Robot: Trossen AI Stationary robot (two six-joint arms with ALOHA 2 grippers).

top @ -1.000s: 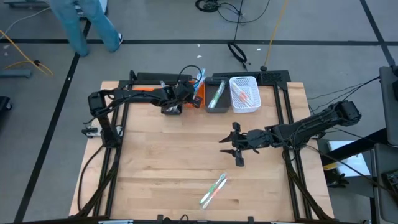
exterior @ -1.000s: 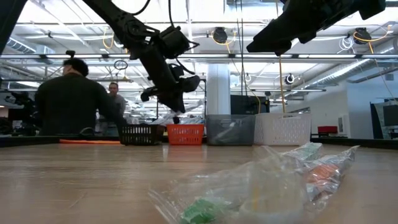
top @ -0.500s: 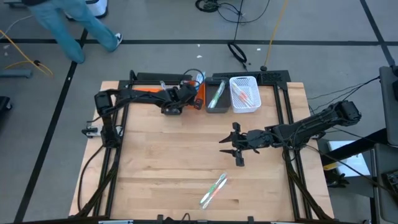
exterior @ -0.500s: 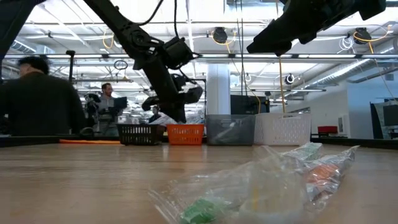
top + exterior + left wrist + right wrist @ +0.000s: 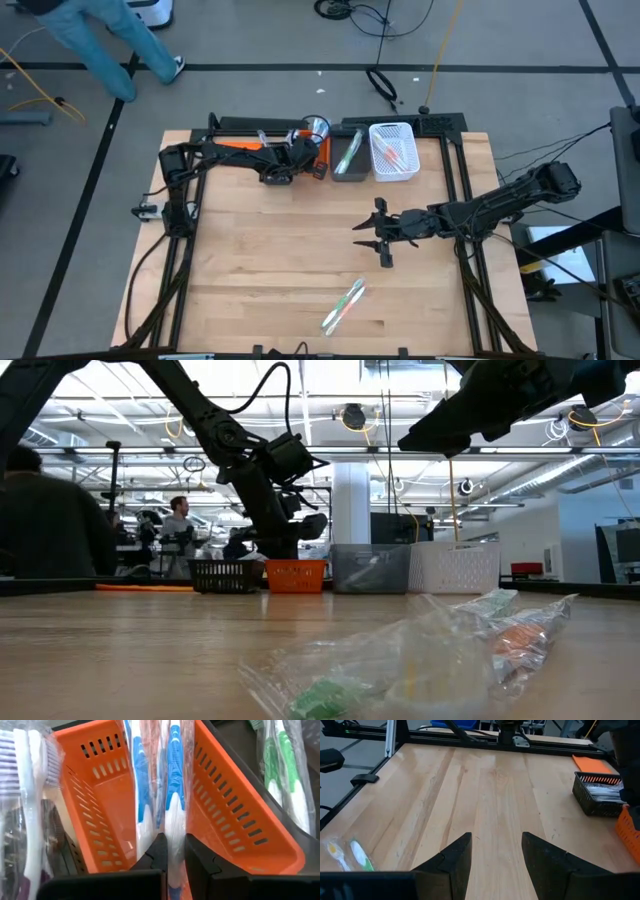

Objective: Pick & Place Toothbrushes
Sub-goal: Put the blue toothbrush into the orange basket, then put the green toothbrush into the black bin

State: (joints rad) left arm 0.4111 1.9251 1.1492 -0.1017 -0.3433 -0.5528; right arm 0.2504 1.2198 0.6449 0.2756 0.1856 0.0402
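Lettering you could read appears nowhere on the wrappers or bins. Your left gripper [image 5: 172,855], at the far edge, pinches a wrapped blue toothbrush [image 5: 175,795] over the orange bin [image 5: 225,805]. Your right gripper [image 5: 380,243] hangs parted above open mid-table wood, with wrapped toothbrushes [image 5: 343,306] lying near the front edge.

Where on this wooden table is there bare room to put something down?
Most of the wooden table is bare: the wide stretch between the row of small plastic baskets at the far edge and the wrapped toothbrushes near the front. The far edge is crowded, where the left hand holds a wrapped blue toothbrush over the orange basket.
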